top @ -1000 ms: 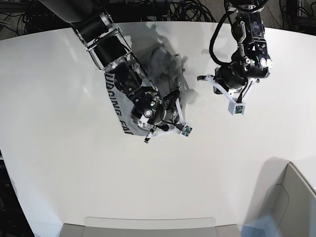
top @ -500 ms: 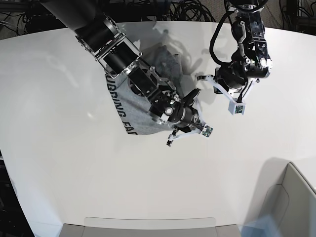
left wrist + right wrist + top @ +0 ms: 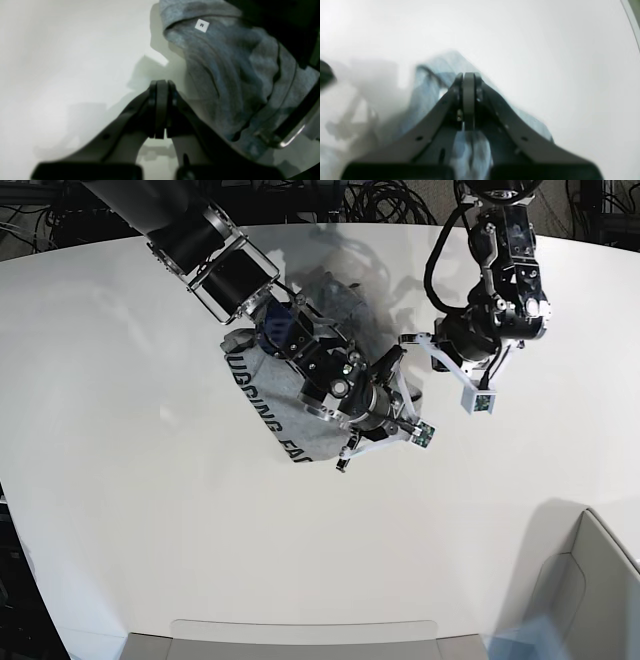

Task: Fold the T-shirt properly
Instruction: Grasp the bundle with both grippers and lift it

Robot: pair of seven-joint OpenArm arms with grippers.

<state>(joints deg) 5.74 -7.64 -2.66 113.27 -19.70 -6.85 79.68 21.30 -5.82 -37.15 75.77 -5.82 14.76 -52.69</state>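
Item: the T-shirt [image 3: 262, 385], heather grey, black capitals along one edge, lay bunched on the white table [image 3: 120, 480] beneath my right arm; a small "M" tag [image 3: 201, 25] showed at its collar. My right gripper [image 3: 468, 77] stood over the cloth with jaws pressed together; whether fabric was pinched between them I could not tell. My left gripper [image 3: 161, 86] was likewise closed, empty, just beside the shirt's edge.
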